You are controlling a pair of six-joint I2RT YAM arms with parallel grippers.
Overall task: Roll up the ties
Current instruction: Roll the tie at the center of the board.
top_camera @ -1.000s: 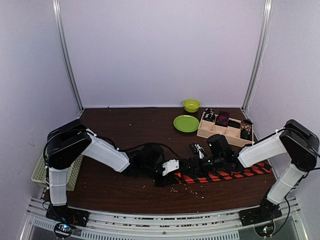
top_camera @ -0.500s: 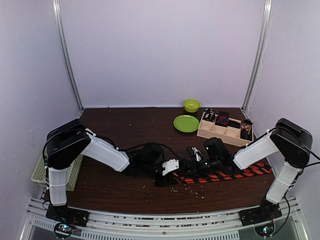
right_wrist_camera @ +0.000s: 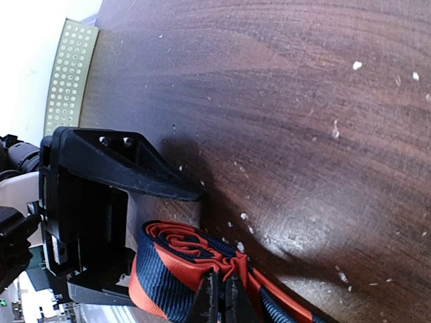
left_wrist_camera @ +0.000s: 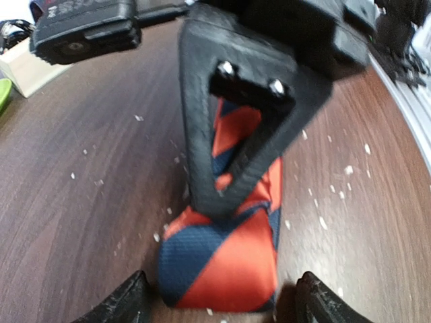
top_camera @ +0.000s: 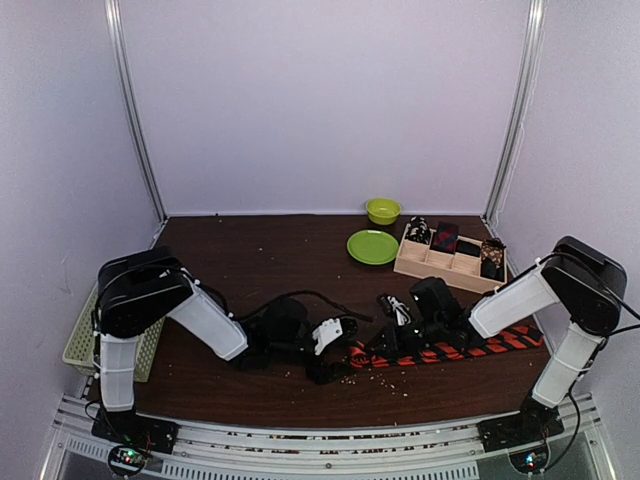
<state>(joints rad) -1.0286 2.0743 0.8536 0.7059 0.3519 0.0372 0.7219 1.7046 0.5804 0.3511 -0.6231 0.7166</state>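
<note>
Tie (top_camera: 440,352): orange-red with dark stripes, lies flat on the table (top_camera: 250,260) on the arm-base side of the green plate (top_camera: 372,246). Its rolled end (left_wrist_camera: 219,269) points left.
Left gripper (left_wrist_camera: 219,303): jaws wide apart, one on each side of the rolled end, gripping nothing.
Right gripper (right_wrist_camera: 220,299): fingertips pinched together on the tie's folds just behind the roll.
</note>
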